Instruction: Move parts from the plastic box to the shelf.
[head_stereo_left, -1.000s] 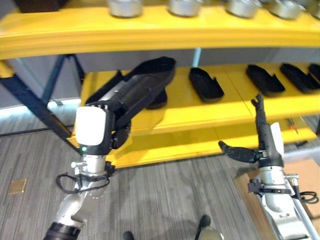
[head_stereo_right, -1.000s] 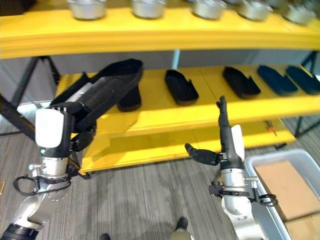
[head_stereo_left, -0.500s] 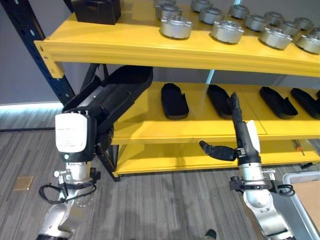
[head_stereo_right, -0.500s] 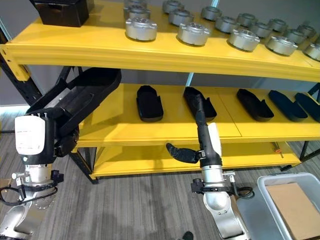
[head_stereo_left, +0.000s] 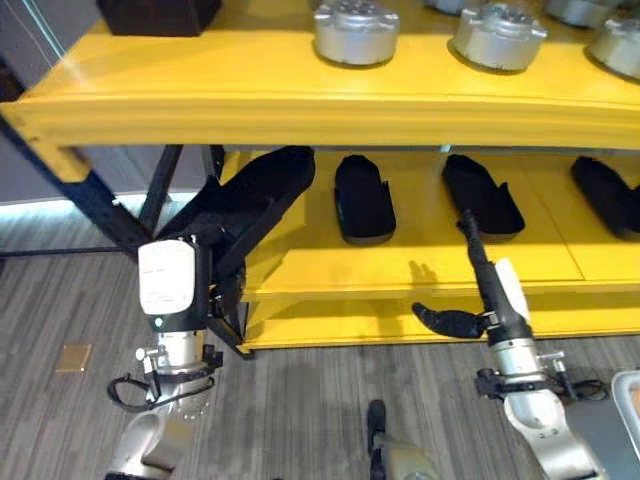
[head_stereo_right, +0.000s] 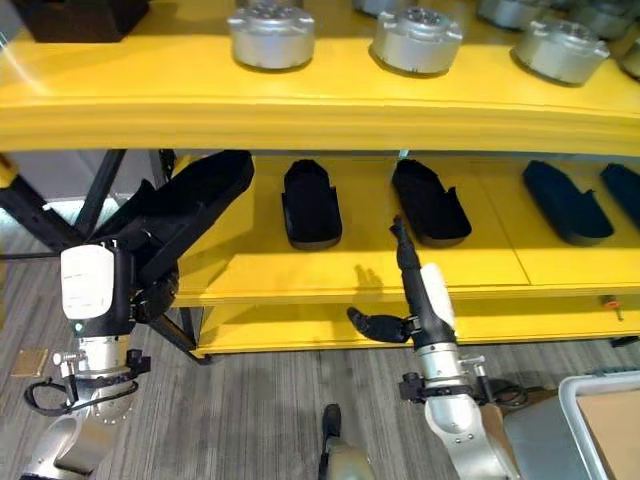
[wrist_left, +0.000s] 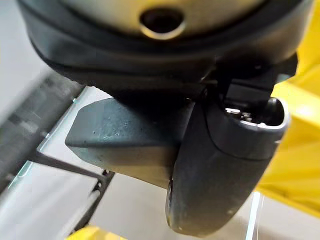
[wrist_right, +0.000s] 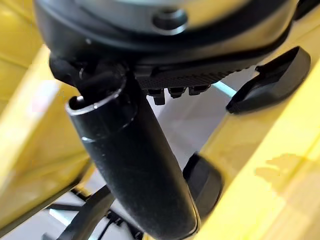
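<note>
My left hand (head_stereo_left: 222, 292) is shut on a long black tray-shaped part (head_stereo_left: 252, 202). The part is tilted upward, and its far end lies over the left end of the yellow shelf's middle level (head_stereo_left: 420, 250). In the left wrist view the thumb (wrist_left: 220, 170) presses against the part (wrist_left: 125, 140). My right hand (head_stereo_left: 476, 258) is raised before the middle level with straight fingers and the thumb (head_stereo_left: 440, 321) spread out, holding nothing. The grey plastic box (head_stereo_right: 575, 425) stands on the floor at the lower right, with cardboard in it.
Several black parts (head_stereo_left: 363, 195) (head_stereo_left: 482, 195) (head_stereo_left: 602, 195) lie in a row on the middle level. Silver round parts (head_stereo_left: 355, 30) and a black box (head_stereo_left: 155, 12) sit on the top level. A dark blue shelf brace (head_stereo_left: 100, 205) slants at the left.
The camera has moved, and the shelf now looks nearer. My left hand still holds the black part, its tip now at the middle level. The right hand stays raised and open.
</note>
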